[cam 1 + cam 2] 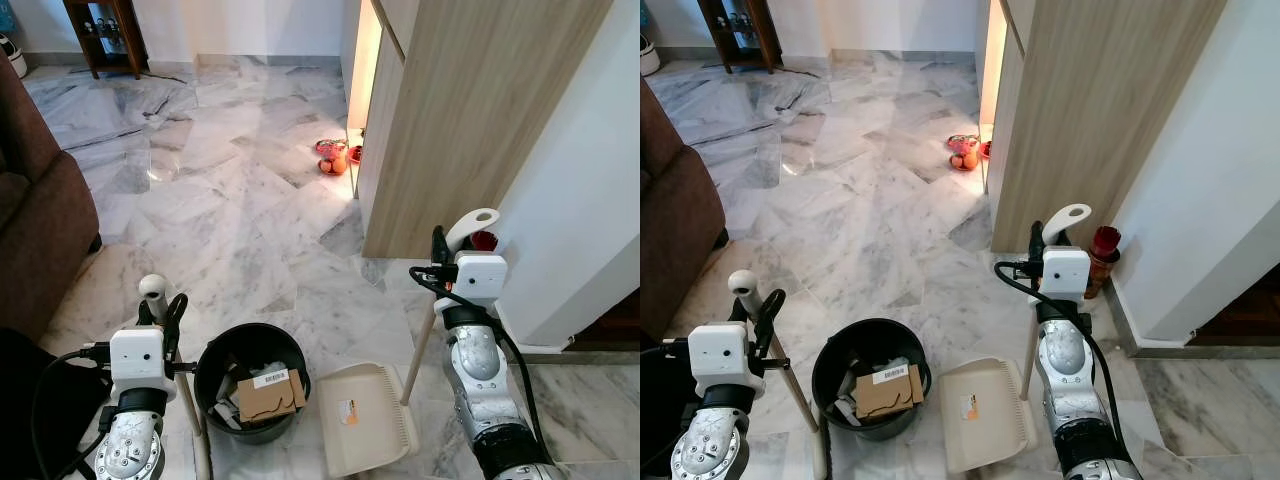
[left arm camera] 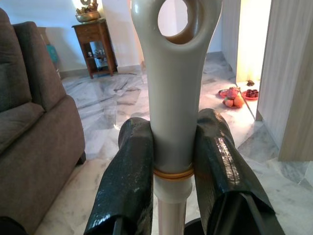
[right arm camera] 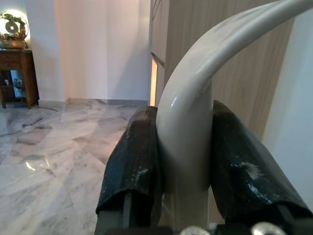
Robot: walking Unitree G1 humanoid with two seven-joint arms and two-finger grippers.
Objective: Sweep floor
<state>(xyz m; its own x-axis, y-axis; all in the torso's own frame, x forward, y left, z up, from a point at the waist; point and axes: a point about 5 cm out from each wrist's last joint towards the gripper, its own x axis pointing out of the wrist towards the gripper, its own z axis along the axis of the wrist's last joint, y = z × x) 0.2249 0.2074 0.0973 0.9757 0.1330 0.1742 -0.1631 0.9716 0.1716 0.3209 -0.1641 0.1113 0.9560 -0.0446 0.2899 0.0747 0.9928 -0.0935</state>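
Bin (image 1: 250,380) of cardboard beside dustpan (image 1: 365,415), sofa (image 1: 40,215) left, cabinet (image 1: 470,110) right.

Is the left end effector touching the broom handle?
Touching. In the left wrist view, both black fingers press against the cream broom handle just below its hanging hole, no gap on either side of the left end effector.

A bin (image 1: 250,378) holding cardboard (image 1: 268,394) sits on the floor (image 1: 240,220) left of the dustpan (image 1: 365,418), with a sofa (image 1: 35,215) far left and a cabinet (image 1: 460,120) behind right.
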